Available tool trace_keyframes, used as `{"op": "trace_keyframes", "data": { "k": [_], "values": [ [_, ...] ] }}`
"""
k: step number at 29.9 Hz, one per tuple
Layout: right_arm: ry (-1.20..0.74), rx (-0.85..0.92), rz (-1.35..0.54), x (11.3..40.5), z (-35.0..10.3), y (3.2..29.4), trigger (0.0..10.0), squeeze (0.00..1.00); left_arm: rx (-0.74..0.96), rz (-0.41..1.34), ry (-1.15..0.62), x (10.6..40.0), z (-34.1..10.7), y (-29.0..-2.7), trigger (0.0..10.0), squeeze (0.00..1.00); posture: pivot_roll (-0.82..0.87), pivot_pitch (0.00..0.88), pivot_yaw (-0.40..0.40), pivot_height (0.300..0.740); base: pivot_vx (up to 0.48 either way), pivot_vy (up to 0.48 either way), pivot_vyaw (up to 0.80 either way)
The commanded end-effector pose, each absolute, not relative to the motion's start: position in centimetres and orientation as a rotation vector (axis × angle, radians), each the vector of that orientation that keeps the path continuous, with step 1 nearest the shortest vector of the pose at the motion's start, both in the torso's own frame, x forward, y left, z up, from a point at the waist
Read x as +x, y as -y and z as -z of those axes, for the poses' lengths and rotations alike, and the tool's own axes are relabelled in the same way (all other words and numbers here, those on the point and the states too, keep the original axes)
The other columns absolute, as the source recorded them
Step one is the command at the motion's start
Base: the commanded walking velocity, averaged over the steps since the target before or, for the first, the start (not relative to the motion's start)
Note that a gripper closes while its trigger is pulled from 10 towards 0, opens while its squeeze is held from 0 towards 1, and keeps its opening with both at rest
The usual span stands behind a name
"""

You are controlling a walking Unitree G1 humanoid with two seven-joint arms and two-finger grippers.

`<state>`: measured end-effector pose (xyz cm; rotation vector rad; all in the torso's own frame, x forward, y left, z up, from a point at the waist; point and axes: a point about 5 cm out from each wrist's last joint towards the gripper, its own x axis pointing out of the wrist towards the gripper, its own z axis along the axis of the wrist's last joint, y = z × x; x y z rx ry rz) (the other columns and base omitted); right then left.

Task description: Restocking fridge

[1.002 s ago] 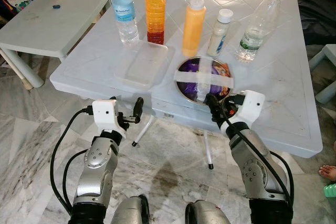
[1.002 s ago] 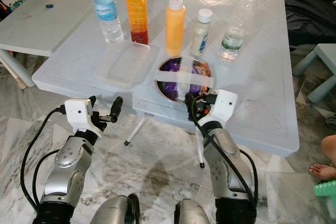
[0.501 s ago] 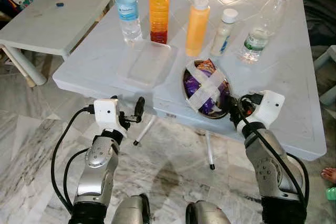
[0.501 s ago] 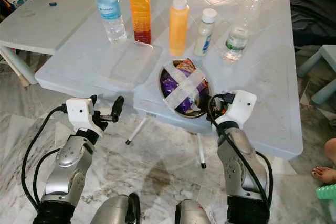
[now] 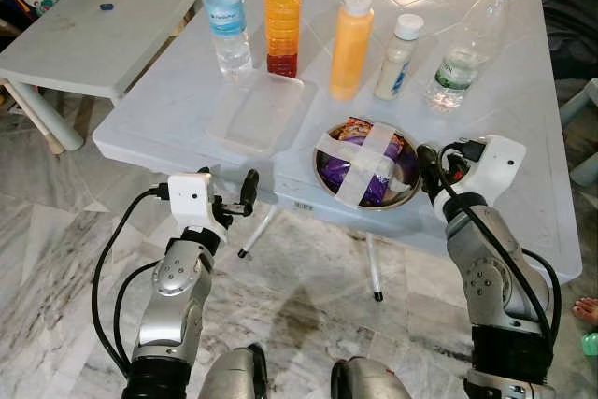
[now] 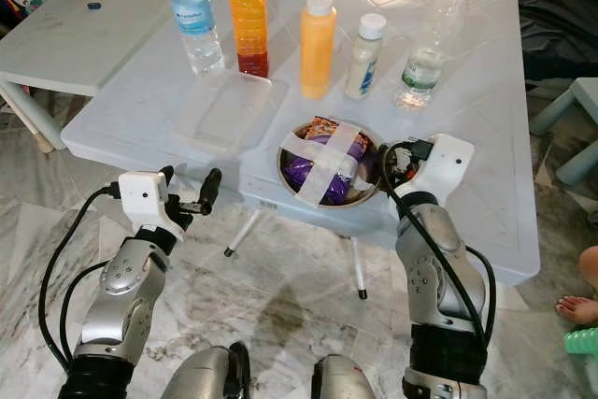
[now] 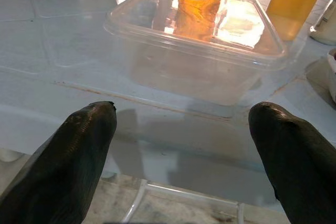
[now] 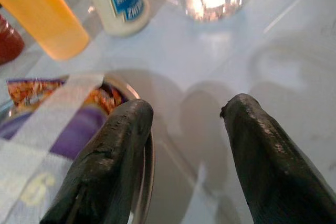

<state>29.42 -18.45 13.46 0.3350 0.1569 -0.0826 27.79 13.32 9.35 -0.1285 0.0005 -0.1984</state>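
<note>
Left eye view: white plastic table (image 5: 523,119); near its front edge, a steel bowl (image 5: 366,164) of purple snack packets sealed by crossed white tape. Right gripper (image 5: 432,171) at the bowl's right rim, fingers parted, one against the rim, clasping nothing. Left gripper (image 5: 227,205) parted and empty just off the front edge, facing a clear lidded container (image 5: 259,114). Back row, left to right: water bottle (image 5: 224,18), orange juice bottle (image 5: 281,18), orange squeeze bottle (image 5: 350,36), small white bottle (image 5: 396,46), clear bottle (image 5: 465,44).

No text legible; blue label on water bottle (image 5: 227,19) too blurred.
</note>
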Motion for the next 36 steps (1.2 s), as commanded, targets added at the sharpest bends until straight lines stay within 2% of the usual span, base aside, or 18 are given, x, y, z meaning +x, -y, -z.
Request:
{"op": "trace_keyframes", "data": {
  "k": [1, 13, 18, 19, 27, 28, 30, 31, 36],
  "values": [
    [-0.175, 0.345, 0.062, 29.2, -13.3, 17.9, 10.0, 0.0, -0.118, 0.19, -0.008, 27.8, -9.2, -13.5, 10.0, 0.0, -0.04, 0.14, 0.043, 0.74, 0.0, 0.0, 0.0],
    [-0.241, 0.37, -0.046, 28.6, -12.5, 15.8, 10.0, 0.0, -0.118, 0.189, -0.009, 27.8, -9.2, -13.5, 10.0, 0.0, -0.04, 0.14, 0.036, 0.74, 0.0, 0.0, 0.0],
    [-0.329, 0.33, 0.003, 27.8, -11.0, 16.2, 9.8, 0.0, -0.122, 0.191, -0.01, 27.8, -9.2, -13.4, 10.0, 0.0, -0.04, 0.141, 0.034, 0.74, 0.0, 0.0, 0.0],
    [-0.343, 0.347, 0.014, 27.6, -10.6, 16.3, 0.0, 0.0, -0.122, 0.191, -0.01, 27.7, -9.2, -13.4, 10.0, 0.0, -0.04, 0.14, 0.034, 0.74, 0.0, 0.0, 0.0],
    [-0.363, 0.358, 0.015, 27.9, -10.6, 16.6, 0.0, 0.0, -0.122, 0.197, -0.011, 27.8, -9.1, -13.2, 10.0, 0.0, -0.05, 0.138, 0.037, 0.74, 0.0, 0.0, 0.0],
    [-0.365, 0.359, 0.02, 28.0, -10.6, 16.7, 0.7, 0.0, -0.122, 0.197, -0.01, 27.8, -9.1, -13.2, 10.0, 0.0, -0.05, 0.139, 0.034, 0.74, 0.0, 0.0, 0.0],
    [-0.369, 0.359, 0.027, 28.1, -10.6, 16.8, 0.7, 0.0, -0.122, 0.197, -0.009, 27.8, -9.2, -13.2, 10.0, 0.0, -0.05, 0.139, 0.033, 0.74, 0.0, 0.0, 0.0],
    [-0.371, 0.362, 0.03, 28.1, -10.6, 16.9, 0.2, 0.0, -0.123, 0.197, -0.009, 27.8, -9.2, -13.2, 10.0, 0.0, -0.05, 0.14, 0.033, 0.74, 0.0, 0.0, 0.0],
    [-0.406, 0.404, 0.073, 28.2, -10.3, 17.2, 0.0, 0.0, -0.126, 0.192, -0.011, 27.6, -9.1, -13.2, 10.0, 0.0, -0.04, 0.144, 0.03, 0.74, 0.0, 0.0, 0.0]
  ]
}}
